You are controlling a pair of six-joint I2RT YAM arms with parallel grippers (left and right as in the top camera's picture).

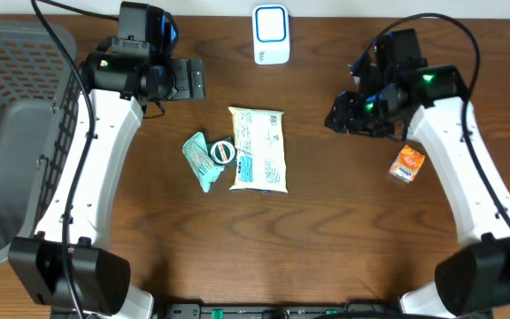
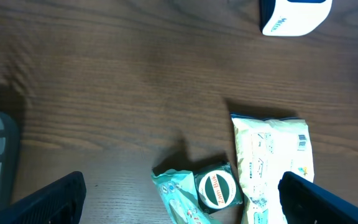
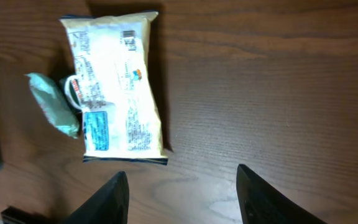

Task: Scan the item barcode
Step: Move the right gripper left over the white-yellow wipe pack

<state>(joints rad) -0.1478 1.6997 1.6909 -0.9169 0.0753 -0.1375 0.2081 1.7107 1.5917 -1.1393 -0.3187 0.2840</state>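
A pale yellow packet [image 1: 258, 149] lies flat mid-table, and a barcode [image 2: 302, 142] shows near its far end. Touching its left side are a round green-and-white tin [image 1: 223, 151] and a crumpled teal packet [image 1: 200, 161]. The white and blue scanner [image 1: 271, 34] stands at the far edge. My left gripper [image 1: 189, 78] hovers up and left of the items, open and empty; in its wrist view the left gripper [image 2: 182, 180] frames the tin [image 2: 216, 188]. My right gripper [image 1: 339, 115] is open to the right of the yellow packet [image 3: 114, 87], over bare wood [image 3: 183, 174].
A small orange pack [image 1: 407, 164] lies on the right, beside my right arm. A grey mesh basket [image 1: 7, 133] fills the left edge of the table.
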